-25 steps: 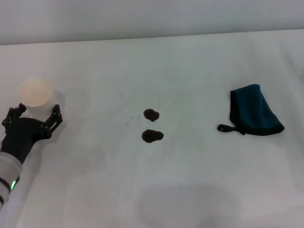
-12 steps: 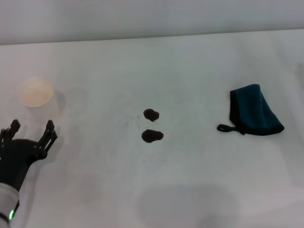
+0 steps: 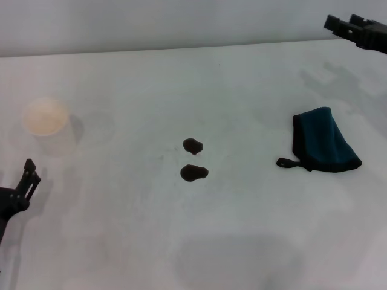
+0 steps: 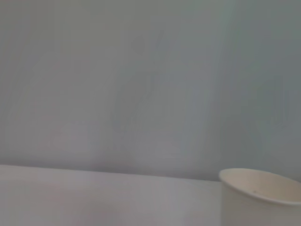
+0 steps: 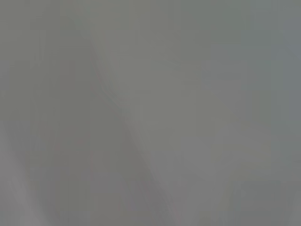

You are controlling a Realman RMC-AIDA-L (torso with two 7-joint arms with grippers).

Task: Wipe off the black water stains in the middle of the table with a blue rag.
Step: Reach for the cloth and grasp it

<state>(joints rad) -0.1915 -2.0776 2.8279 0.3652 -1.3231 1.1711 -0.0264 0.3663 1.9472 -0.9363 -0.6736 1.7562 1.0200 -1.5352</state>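
Two black water stains lie close together in the middle of the white table. The blue rag lies folded at the right, its black loop tab pointing toward the stains. My right gripper is at the far right edge, high above and beyond the rag, fingers apart and empty. My left gripper is at the near left edge, mostly out of frame, with one splayed finger showing and nothing in it. The right wrist view shows only grey blur.
A white paper cup stands at the far left, beyond my left gripper and apart from it. It also shows in the left wrist view, in front of a plain grey wall.
My left gripper has drawn back toward the near left edge. My right gripper has come into view at the top right.
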